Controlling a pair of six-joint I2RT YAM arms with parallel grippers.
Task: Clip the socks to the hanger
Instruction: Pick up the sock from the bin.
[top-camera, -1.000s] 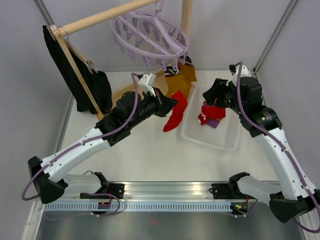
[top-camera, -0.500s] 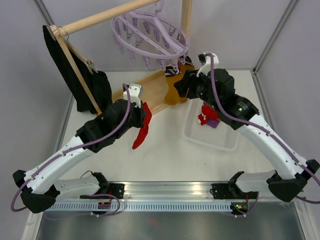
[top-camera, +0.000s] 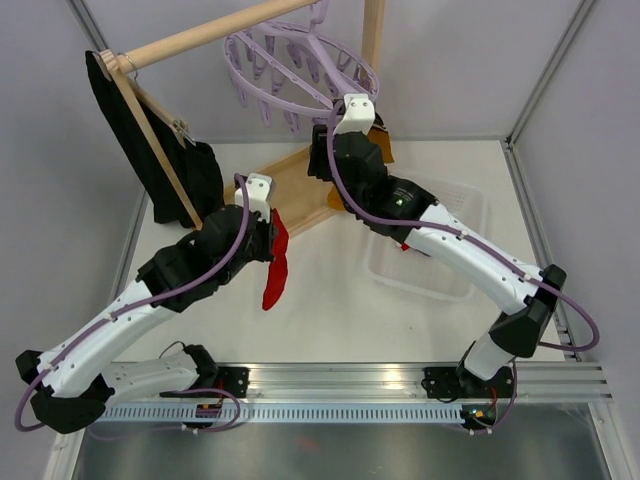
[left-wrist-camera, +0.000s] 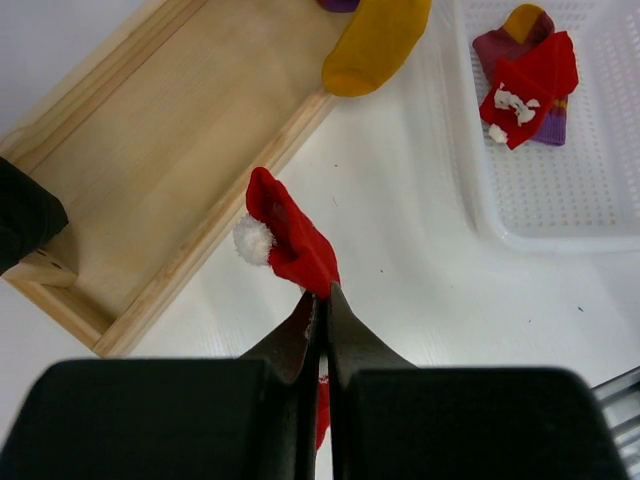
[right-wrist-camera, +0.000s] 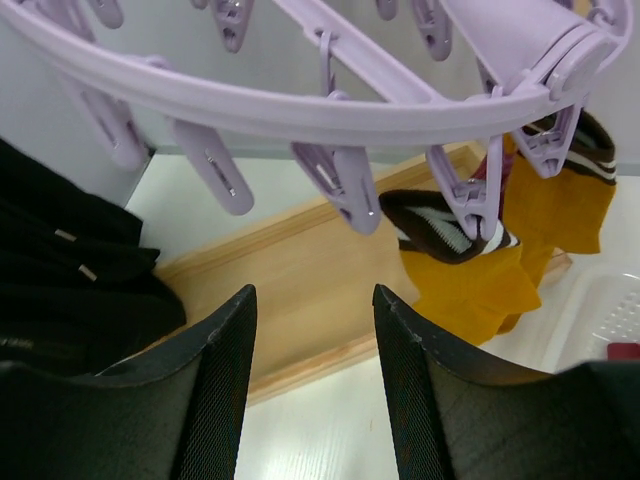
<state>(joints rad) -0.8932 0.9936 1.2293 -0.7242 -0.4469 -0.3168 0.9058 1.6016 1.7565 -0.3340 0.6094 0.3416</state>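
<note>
Left jaws are pinching the red sock (left-wrist-camera: 290, 240) by a thin edge, left of mid-surface; it may be slipping out. Right jaws are gaping empty beneath the hanger (right-wrist-camera: 300, 110) at the far edge, risking bumping its pegs (right-wrist-camera: 335, 180).

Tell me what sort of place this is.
Likely a robot lab cell staged as a laundry corner: a lavender clip hanger hung from a wooden rack, and socks in a clear basket.
</note>
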